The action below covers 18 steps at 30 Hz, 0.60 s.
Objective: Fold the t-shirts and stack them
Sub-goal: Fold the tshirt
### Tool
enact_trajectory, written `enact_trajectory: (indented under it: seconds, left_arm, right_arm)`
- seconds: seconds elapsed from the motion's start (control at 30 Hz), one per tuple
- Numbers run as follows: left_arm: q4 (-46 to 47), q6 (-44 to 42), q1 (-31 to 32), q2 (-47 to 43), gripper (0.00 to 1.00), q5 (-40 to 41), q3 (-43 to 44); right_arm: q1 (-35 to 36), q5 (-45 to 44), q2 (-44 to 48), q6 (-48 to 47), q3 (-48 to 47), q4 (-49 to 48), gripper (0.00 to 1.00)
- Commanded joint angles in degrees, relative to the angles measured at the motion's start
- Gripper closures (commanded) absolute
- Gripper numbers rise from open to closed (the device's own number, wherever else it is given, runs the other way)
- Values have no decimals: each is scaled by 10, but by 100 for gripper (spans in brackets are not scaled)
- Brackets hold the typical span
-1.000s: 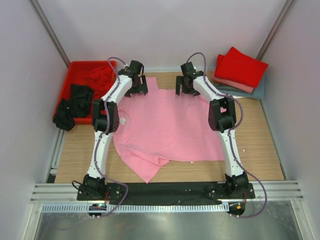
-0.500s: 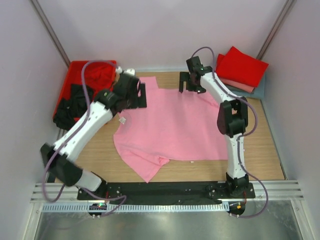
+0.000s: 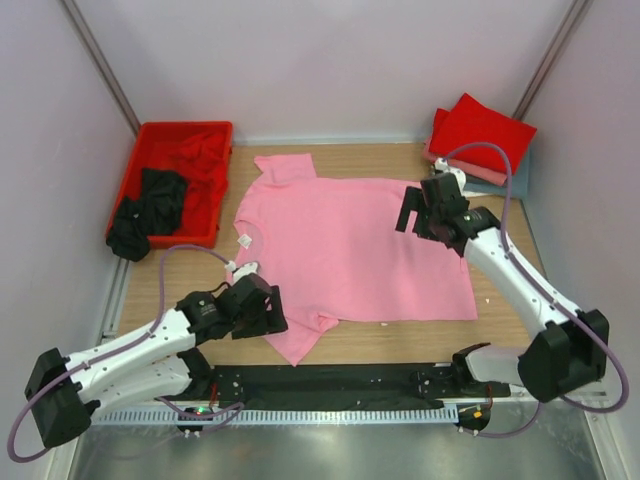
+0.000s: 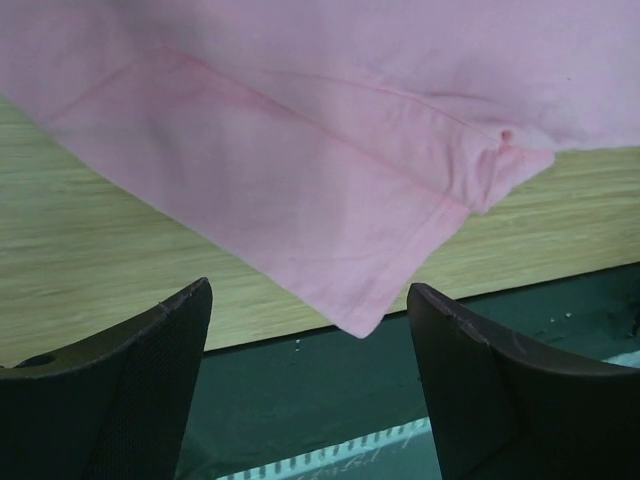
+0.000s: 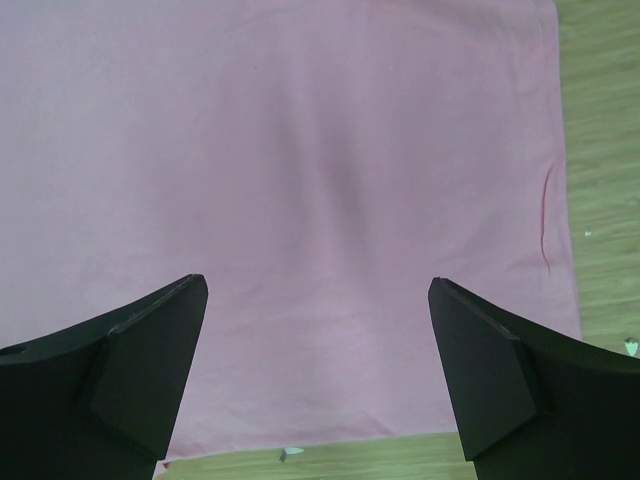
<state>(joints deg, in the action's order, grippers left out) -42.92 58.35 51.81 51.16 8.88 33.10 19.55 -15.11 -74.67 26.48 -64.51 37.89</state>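
The wooden table (image 3: 467,280) carries the light pink t-shirt (image 3: 350,250) spread flat at its middle, collar toward the robot's left and hem toward its right, not yet folded. A finished stack sits at the far right corner with a folded red t-shirt (image 3: 485,130) on top, and the red tray (image 3: 150,130) at far left holds a crumpled black t-shirt (image 3: 150,200), part of which spills over the rim. The main risk I see is at the near sleeve (image 4: 330,230). Its hem corner overhangs the wood onto the dark base strip, and a small bunch sits at the armpit seam (image 4: 500,150), so a fold started here would likely trap that wrinkle or drag the whole shirt askew. The left gripper (image 4: 308,290) hangs low over that sleeve with its fingers spread wide and nothing between them. A shallow pinch might catch only one layer. The right gripper (image 5: 318,285) is likewise spread and empty, above the shirt's body near the hem and not at an edge. Closing there would probably pucker the cloth, and uneven halves would make a lopsided stack. As for writing, a small white tag (image 3: 243,241) lies at the collar, too small to read, and no print or brand shows elsewhere on the shirt.
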Motion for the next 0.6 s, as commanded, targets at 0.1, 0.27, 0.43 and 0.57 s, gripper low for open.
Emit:
enact_trajectory:
  seconds: [0.1,0.27,0.43,0.57]
  left_arm:
    - [141,89,34,0,23,-58,-57]
    - [158,127,86,51,27,-48,-65]
    - [158,155,133,104,30,-34,-45]
    - [151,176,173,152,37,-18,-25]
  right_arm:
    - [3,-12,126,49,126,-57,0]
    - [3,-37,160,41,148,-31,0]
    - [3,-41,160,45,149,-19,0]
    - [3,-47,156,41,149,-19,0]
